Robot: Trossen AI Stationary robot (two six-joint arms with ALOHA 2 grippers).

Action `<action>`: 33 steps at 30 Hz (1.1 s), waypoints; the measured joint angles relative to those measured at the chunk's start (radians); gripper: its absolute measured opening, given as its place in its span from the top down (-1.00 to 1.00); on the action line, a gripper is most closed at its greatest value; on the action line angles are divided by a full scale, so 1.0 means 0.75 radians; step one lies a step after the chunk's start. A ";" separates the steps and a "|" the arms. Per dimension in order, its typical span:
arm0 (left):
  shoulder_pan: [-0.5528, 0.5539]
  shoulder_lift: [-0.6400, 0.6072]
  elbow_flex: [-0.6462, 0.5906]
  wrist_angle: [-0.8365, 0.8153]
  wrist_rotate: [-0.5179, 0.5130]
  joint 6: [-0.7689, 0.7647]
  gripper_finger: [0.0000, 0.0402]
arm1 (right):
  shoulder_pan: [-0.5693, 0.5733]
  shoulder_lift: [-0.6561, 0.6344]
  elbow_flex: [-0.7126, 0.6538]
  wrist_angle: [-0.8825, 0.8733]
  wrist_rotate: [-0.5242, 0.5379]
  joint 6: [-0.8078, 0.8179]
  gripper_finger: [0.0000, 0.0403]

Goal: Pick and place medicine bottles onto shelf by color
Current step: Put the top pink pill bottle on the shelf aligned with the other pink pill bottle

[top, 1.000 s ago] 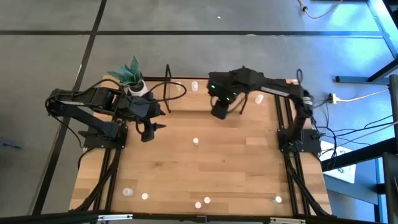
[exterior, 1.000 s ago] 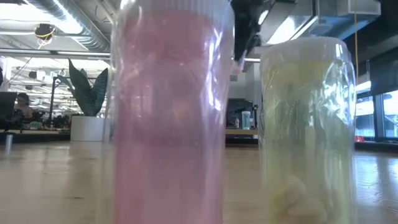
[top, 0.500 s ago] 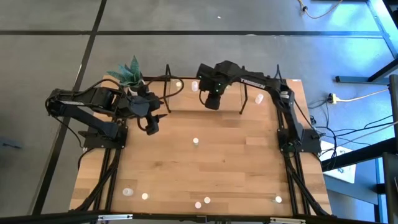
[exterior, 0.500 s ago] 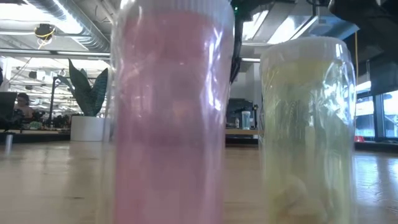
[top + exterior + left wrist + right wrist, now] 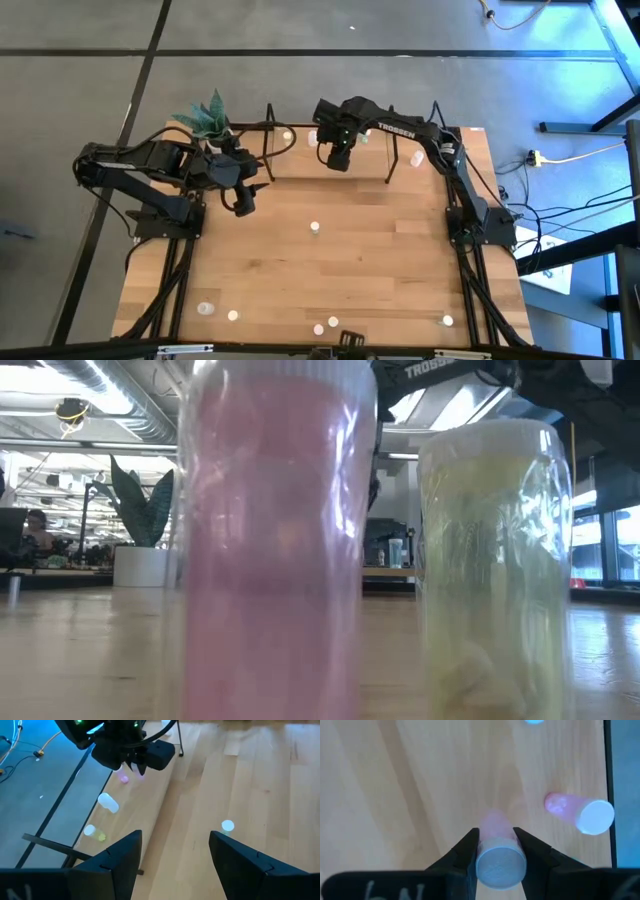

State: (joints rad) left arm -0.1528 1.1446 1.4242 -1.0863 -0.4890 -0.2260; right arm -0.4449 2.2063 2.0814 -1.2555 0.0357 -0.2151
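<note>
— Fingers (image 5: 465,852) of the right gripper (image 5: 496,851) pinch a pink medicine bottle (image 5: 499,855), pale cap toward the wrist camera, over the shelf (image 5: 420,780) board. Do you see the same?

— Yes. Beside it on the board stands a second pink bottle (image 5: 577,812), apart from the held one. At the frame's edge there is a bluish-white cap (image 5: 534,721), cut off.

— And from above?

— The high view puts the right gripper (image 5: 335,150) over the shelf (image 5: 300,150) at the table's far edge, between its black end frames. A white bottle (image 5: 313,138) sits just beside it, and a yellowish one (image 5: 288,137) further along the board.

— The left gripper?

— The left gripper (image 5: 175,855) hovers over the tabletop (image 5: 260,780) with jaws spread and nothing between them, near the plant pot (image 5: 222,142) in the high view. Its camera shows the right gripper (image 5: 135,762) from outside, with pink bottles (image 5: 123,778) under it, a white bottle (image 5: 108,802) standing upright and a yellowish bottle (image 5: 94,832) on the same board.

— Anything loose?

— One bottle (image 5: 314,227) stands mid-table, and five more sit near the front edge (image 5: 232,315). The low view is nearly filled by two of them, a pink bottle (image 5: 275,540) and a yellowish bottle (image 5: 492,570), which hide the shelf.
</note>
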 joint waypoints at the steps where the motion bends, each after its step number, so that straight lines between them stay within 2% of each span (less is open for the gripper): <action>1: 0.000 0.000 0.000 0.000 0.000 0.000 -0.13 | -0.004 0.002 -0.006 0.002 0.000 -0.002 0.48; 13: 0.000 0.000 0.000 0.000 0.000 0.000 -0.13 | -0.012 0.002 -0.082 0.082 -0.001 -0.010 0.47; 16: 0.000 0.000 0.000 0.000 0.000 0.001 -0.13 | -0.015 0.002 -0.099 0.098 0.047 -0.010 0.46; 33: 0.000 0.000 0.000 0.000 0.000 0.001 -0.13 | -0.025 0.020 -0.102 0.104 0.057 -0.044 0.47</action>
State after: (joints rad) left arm -0.1528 1.1446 1.4242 -1.0866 -0.4889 -0.2256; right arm -0.4635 2.2215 2.0052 -1.1774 0.0784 -0.2481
